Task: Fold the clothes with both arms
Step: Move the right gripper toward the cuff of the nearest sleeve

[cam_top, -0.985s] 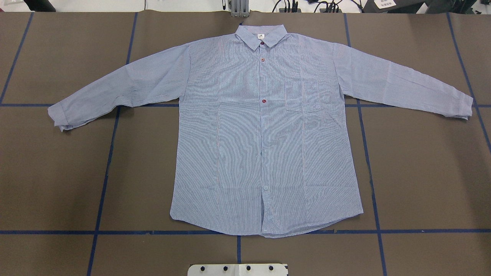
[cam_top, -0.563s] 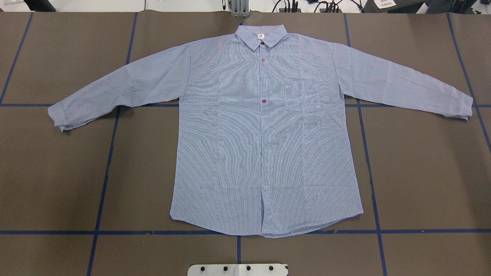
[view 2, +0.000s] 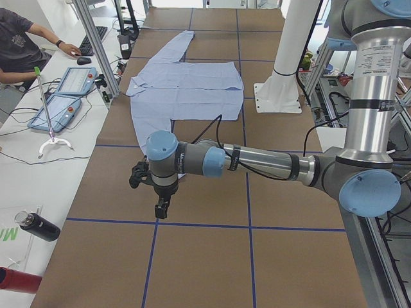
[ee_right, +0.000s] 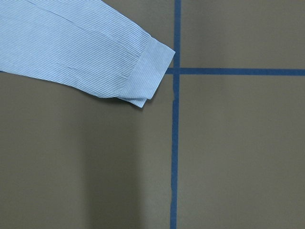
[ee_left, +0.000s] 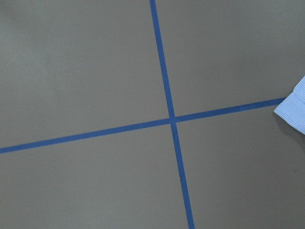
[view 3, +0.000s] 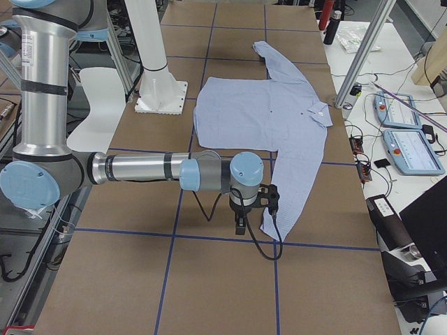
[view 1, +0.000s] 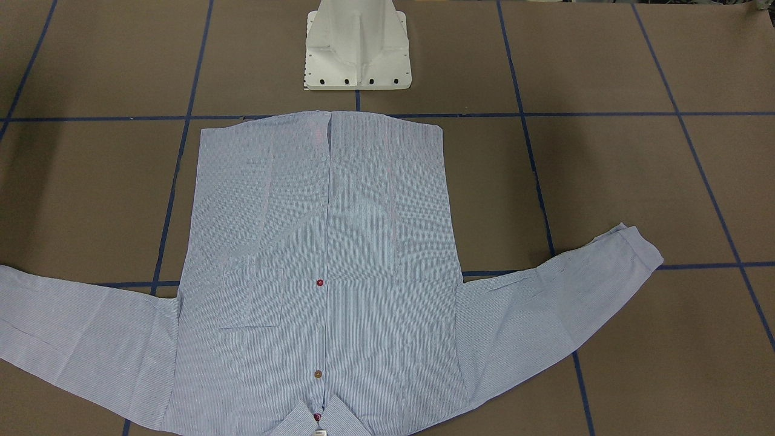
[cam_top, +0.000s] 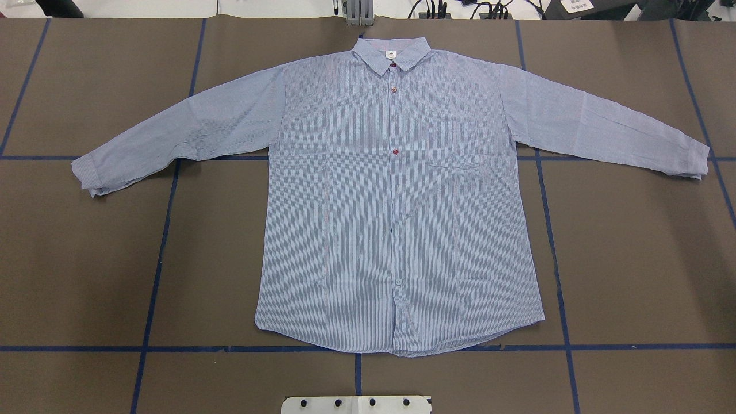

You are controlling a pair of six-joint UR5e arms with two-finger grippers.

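we see the left arm (view 2: 257, 163) and the right arm (view 3: 140, 169) stretched low and level over the bench (cam_top: 632, 259), each wrist turned down. the left tool (view 2: 160, 213) hangs just past the shirt's (cam_top: 397, 201) left cuff (ee_left: 294, 112), and the right tool (view 3: 239, 225) hangs just beside its right cuff (ee_right: 143, 71). we cannot tell whether either tool is spread or pressed together. the shirt lies flat, front up, sleeves out, hem toward the white pedestal (view 1: 357, 48). blue tape lines (ee_left: 167, 95) run under the shirt. a person (view 2: 19, 45) sits past its collar end.
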